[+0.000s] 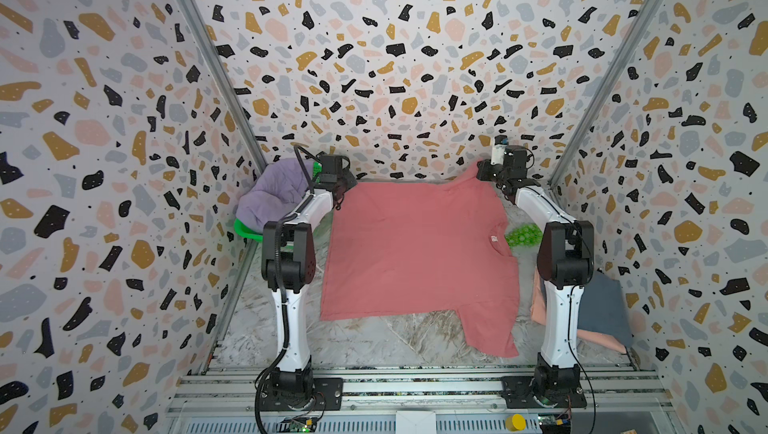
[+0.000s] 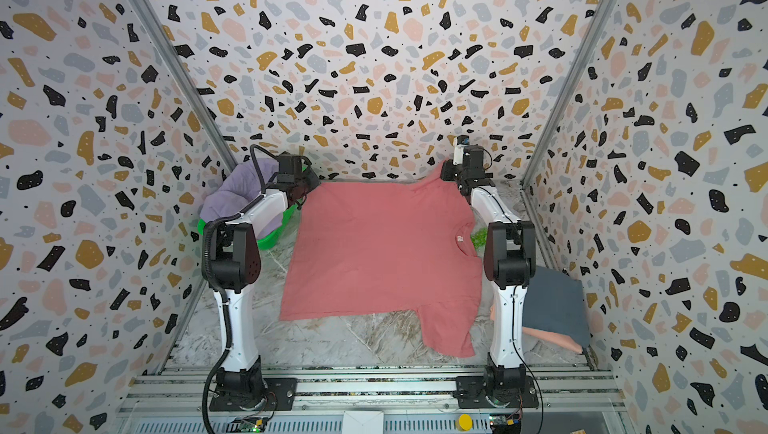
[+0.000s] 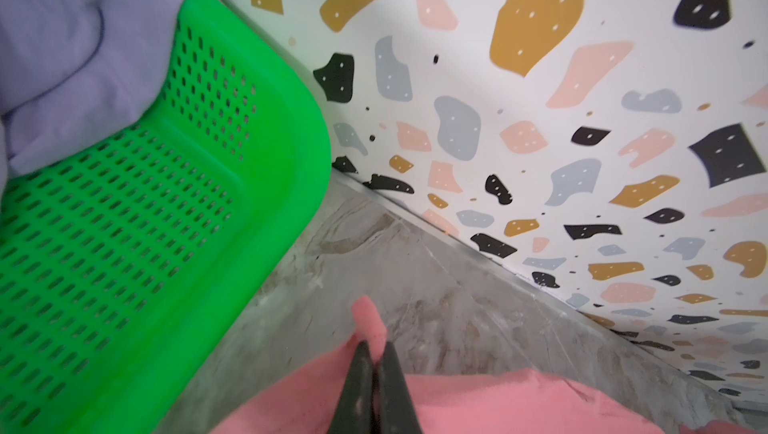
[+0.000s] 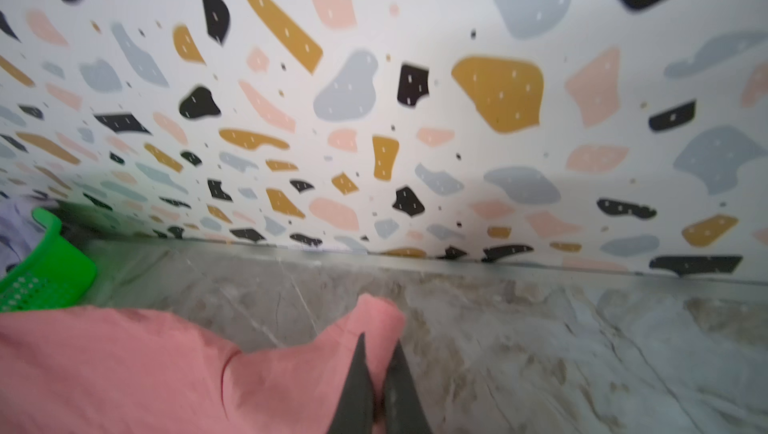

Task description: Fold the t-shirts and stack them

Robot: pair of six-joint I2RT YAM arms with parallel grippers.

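2 tee corners pinched — L hand, R hand

A coral tee lies spread on the table, its label toward the right. The left gripper meets its far left corner. The right gripper pinches the far right corner, raised in a peak. A lilac tee fills the basket at far left. Balls sit by the collar. At right, a grey tee lies on a peach tee.

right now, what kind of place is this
Probably a robot test cell: two arms bolted to a metal rail, patterned walls boxing in a table, a red tee spread out for folding.
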